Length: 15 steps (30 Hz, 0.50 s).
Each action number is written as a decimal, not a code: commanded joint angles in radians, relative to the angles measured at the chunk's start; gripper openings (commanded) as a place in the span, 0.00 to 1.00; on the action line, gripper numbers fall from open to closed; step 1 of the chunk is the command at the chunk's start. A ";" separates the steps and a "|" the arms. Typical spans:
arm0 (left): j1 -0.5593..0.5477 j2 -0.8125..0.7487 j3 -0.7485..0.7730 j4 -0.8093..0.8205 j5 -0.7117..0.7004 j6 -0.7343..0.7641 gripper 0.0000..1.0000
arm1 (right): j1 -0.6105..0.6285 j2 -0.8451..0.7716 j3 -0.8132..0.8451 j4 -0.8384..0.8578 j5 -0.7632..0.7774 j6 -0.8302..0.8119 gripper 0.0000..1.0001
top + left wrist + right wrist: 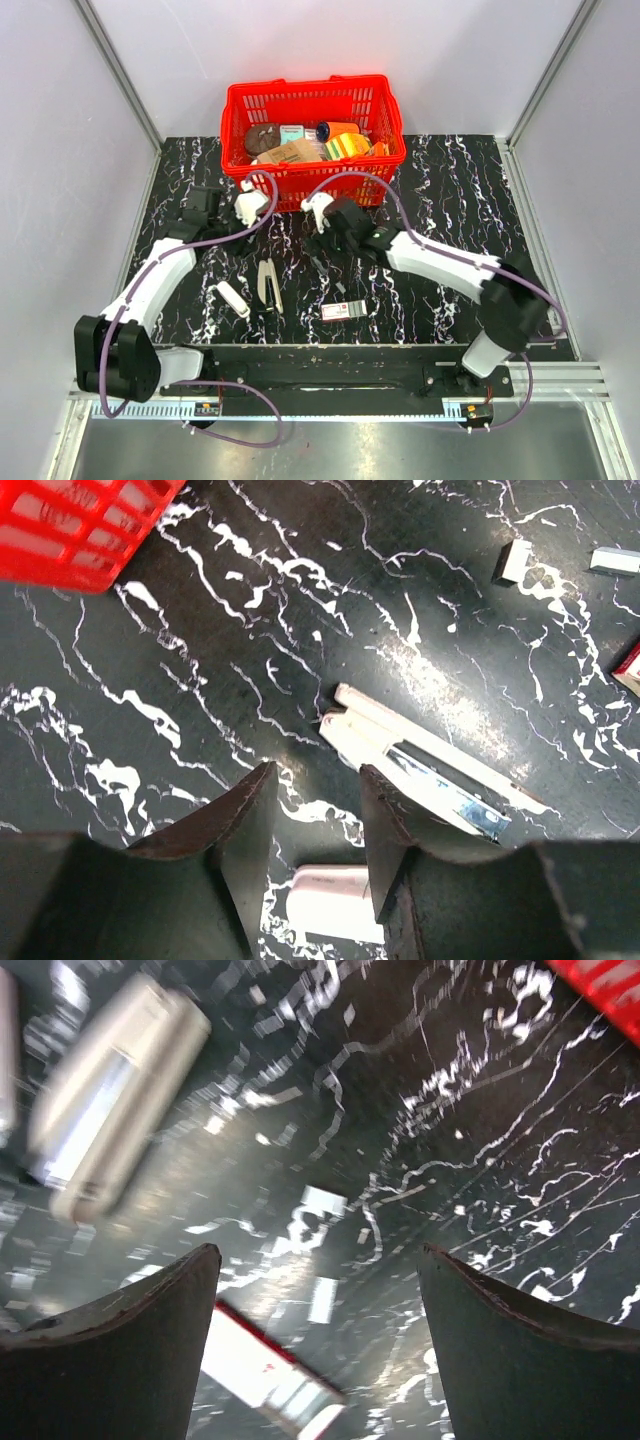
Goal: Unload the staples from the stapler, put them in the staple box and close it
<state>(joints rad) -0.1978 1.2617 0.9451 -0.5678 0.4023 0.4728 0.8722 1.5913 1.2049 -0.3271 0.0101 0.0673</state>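
Step in hand: the stapler [268,287] lies swung open on the table [450,200], its two halves making a narrow V and the silvery channel facing up. No gripper holds it. I judge the emptying is near its end or paused.
Stapler place: at 6 o'clock from the red basket [310,90], between the two arms and nearer to the left one.
Left gripper [317,777]: the fingers stand partly apart with nothing between them. It hangs beside the stapler.
Right gripper [318,1260]: the fingers are wide apart and empty, over bare table at 1 o'clock from the stapler. This wrist view is blurred.
Possible staples: two small pale bits [515,560] lie apart from the stapler. I cannot tell if they are staple strips.
Next move: probably the right gripper goes down to the small pale bits on the table. The bits are small, so the aim must be fine.
Neighbours: a white oblong piece [233,298] at 9 o'clock from the stapler, a small box [340,311] at 4 o'clock.
Surface: black marble pattern with white veins, flat and slightly glossy.
Room: plain pale walls [320,40] and metal frame posts [120,70] at the corners.
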 commanded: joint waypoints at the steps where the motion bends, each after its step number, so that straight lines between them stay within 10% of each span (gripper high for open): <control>1: 0.073 -0.064 -0.015 -0.038 0.125 0.032 0.45 | -0.027 0.153 0.008 -0.049 -0.007 -0.340 0.86; 15: 0.184 -0.073 -0.040 -0.055 0.194 0.050 0.48 | -0.068 0.243 -0.021 0.031 -0.105 -0.526 0.87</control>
<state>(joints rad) -0.0338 1.1877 0.9058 -0.6403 0.5323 0.5091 0.8112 1.8290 1.1786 -0.3546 -0.0975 -0.3840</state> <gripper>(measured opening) 0.482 0.884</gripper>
